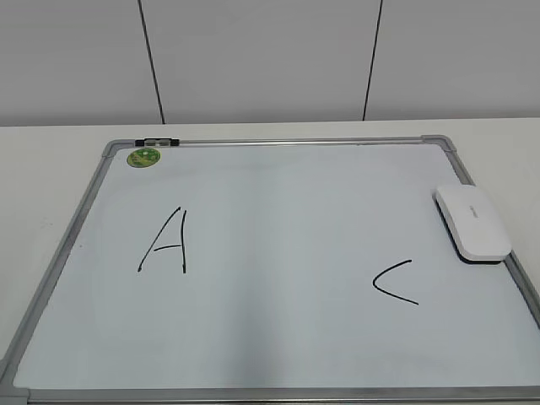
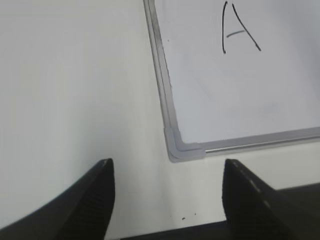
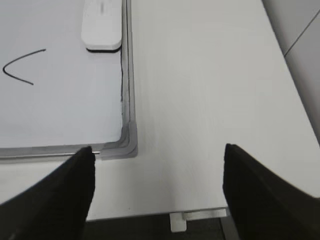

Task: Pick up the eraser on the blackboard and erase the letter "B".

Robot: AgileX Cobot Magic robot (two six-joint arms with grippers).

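**Eraser lies at the board's right edge, both hands open and empty**

The blackboard [image 1: 278, 337], a white board in a grey frame, lies flat on the white counter [image 1: 51, 160]. On it sit three things: the white eraser [image 1: 472, 222] against the right frame rail, a round green magnet [image 1: 144, 157] in the far left corner, and a black clip [image 1: 157, 142] on the top rail. A black letter A [image 1: 166, 242] is written left of centre and a black letter C [image 1: 395, 282] lower right, just beside the eraser. The middle of the board between them is bare; no letter "B" can be seen.

The left hand [image 2: 167, 195] hovers with its fingers spread wide over the counter near the board's corner cap [image 2: 182, 147], gripping nothing. The right hand [image 3: 157, 187] is likewise wide open and empty, near the other near corner cap [image 3: 127, 140], well short of the eraser.

Behind the counter stands a pale panelled wall [image 1: 270, 59] with dark seams.
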